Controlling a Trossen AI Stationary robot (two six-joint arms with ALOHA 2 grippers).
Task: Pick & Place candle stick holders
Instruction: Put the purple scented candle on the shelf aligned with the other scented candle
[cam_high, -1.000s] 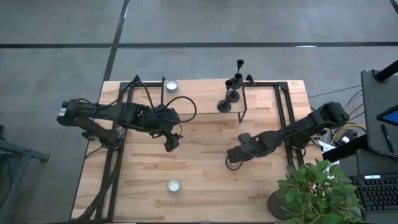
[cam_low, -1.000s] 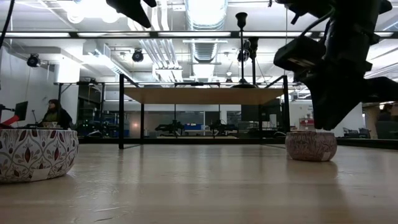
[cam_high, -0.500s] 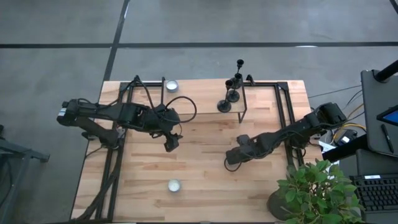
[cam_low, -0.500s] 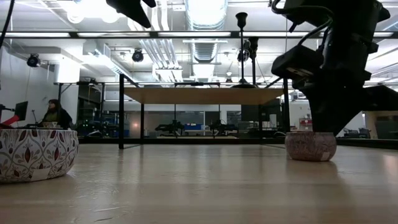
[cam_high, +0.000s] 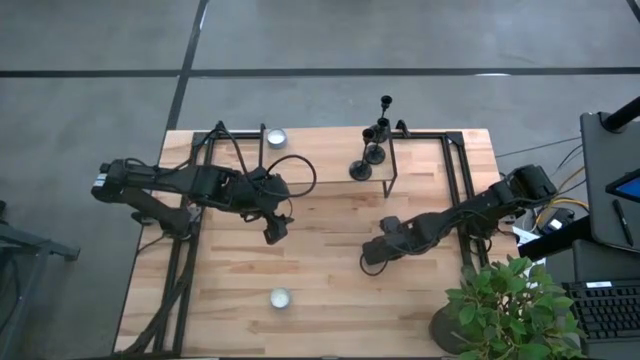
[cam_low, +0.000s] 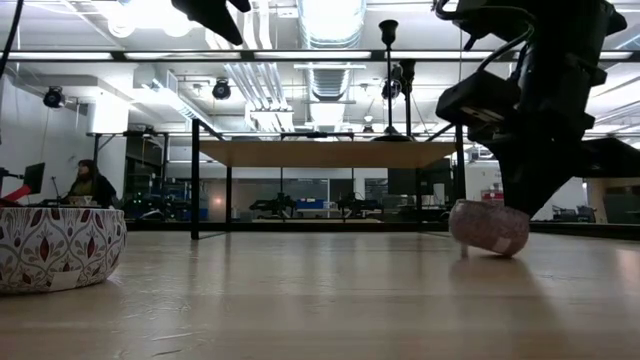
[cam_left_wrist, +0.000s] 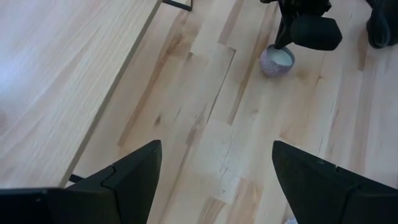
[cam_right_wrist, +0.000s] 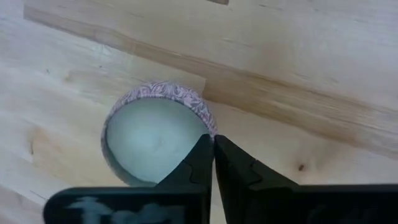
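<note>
Right wrist view: fingers (cam_right_wrist: 213, 152) seemingly pinching candle's (cam_right_wrist: 155, 134) rim.

Right gripper (cam_right_wrist: 213, 146) is reaching low, fingers pinched shut, apparently nipping a thin rim at the tips; wrist angled down. Left gripper (cam_left_wrist: 214, 180) is hanging raised, fingers spread wide, nothing between them.

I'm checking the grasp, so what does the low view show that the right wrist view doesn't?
Only the low view: the small round pink-patterned candle tin is tilted, not flat on the light wooden table, and a second patterned tin. Only the right wrist view: white wax inside, the right hand shut on its rim. Both: that tin and the table.
</note>
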